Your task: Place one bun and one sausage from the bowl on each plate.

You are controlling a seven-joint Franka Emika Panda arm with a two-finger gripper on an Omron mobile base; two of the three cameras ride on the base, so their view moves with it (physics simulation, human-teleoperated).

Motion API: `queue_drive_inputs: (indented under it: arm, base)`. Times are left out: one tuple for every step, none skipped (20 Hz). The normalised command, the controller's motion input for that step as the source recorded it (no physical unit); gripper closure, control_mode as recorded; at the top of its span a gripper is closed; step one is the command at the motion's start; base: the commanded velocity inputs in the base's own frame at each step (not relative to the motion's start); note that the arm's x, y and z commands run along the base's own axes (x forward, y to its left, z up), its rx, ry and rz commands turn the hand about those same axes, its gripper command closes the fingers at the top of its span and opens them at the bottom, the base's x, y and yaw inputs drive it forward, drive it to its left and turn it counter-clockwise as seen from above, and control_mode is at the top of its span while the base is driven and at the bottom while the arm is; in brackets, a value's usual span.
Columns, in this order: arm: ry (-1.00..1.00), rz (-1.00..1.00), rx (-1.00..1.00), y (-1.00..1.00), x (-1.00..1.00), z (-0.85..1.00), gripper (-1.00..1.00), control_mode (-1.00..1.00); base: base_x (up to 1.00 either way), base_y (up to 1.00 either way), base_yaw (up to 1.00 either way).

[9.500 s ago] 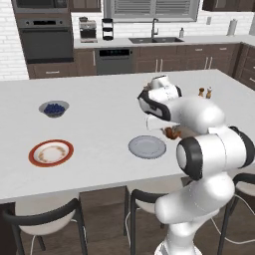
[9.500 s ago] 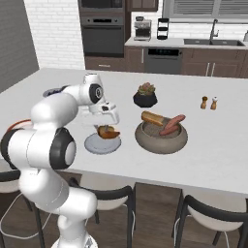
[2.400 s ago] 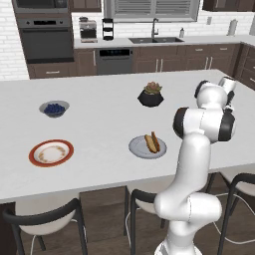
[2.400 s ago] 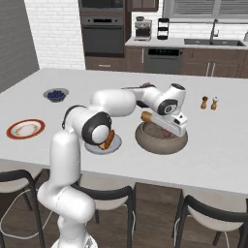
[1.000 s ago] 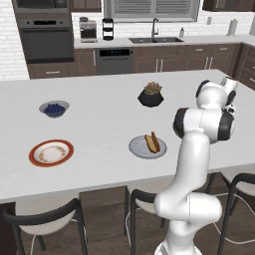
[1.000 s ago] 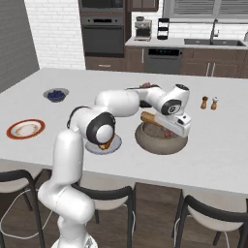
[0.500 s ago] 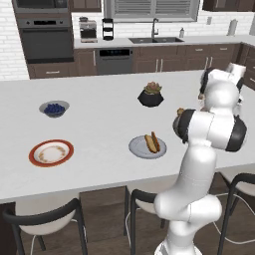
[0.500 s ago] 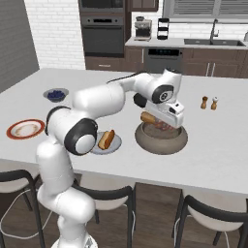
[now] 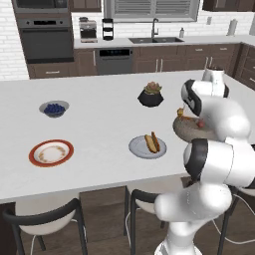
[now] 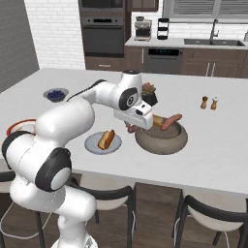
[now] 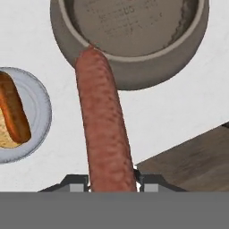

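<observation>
My gripper (image 10: 131,128) is shut on a reddish-brown sausage (image 11: 104,129), which sticks out lengthwise past the fingertips. It hangs above the counter between the brown-grey bowl (image 10: 162,142) and the grey plate (image 10: 91,144). The sausage's far end overlaps the bowl's rim (image 11: 134,67) in the hand view. Another sausage (image 10: 172,121) and a bun (image 10: 157,120) rest in the bowl. The grey plate (image 9: 137,147) holds one bun (image 9: 148,143). The orange-rimmed plate (image 9: 51,152) lies bare at the left.
A small bowl of blue berries (image 9: 54,108) and a black plant pot (image 9: 151,95) stand further back on the white island. Salt and pepper shakers (image 10: 209,102) stand right of the bowl. Dark stools (image 10: 208,213) line the counter's near edge.
The arm has swung left from over the bowl's middle, carrying the sausage out past the bowl's left rim toward the grey plate. Plates and bowl have not moved.
</observation>
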Motion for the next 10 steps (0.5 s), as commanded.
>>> queue_drive_inputs:
  arm:
    - [0.02,0.16,-0.1,1.0,-0.09,0.0,1.0,-1.0]
    - [0.03,0.18,-0.09,1.0,0.0,0.0,1.0,-1.0]
    - [0.07,0.24,0.0,1.0,0.0,0.0,1.0,-1.0]
    - [0.07,0.24,0.0,1.0,0.0,0.0,1.0,-1.0]
    - [0.08,0.23,0.0,1.0,0.0,0.05,1.0,-1.0]
    - [0.09,0.22,0.0,1.0,0.0,0.06,1.0,-1.0]
    - [0.08,0.22,0.0,1.0,0.0,0.05,1.0,-1.0]
    - [0.1,0.23,0.0,1.0,0.0,0.08,1.0,-1.0]
    - [0.08,0.24,0.0,1.0,0.0,0.01,1.0,-1.0]
    - [0.08,0.25,0.0,1.0,0.0,0.0,1.0,-1.0]
  base:
    - [0.0,0.0,0.0]
    - [0.0,0.0,0.0]
    - [0.0,0.0,0.0]
    - [0.0,0.0,0.0]
    - [0.0,0.0,0.0]
    - [0.0,0.0,0.0]
    - [0.0,0.0,0.0]
    - [0.0,0.0,0.0]
    - [0.0,0.0,0.0]
    - [0.0,0.0,0.0]
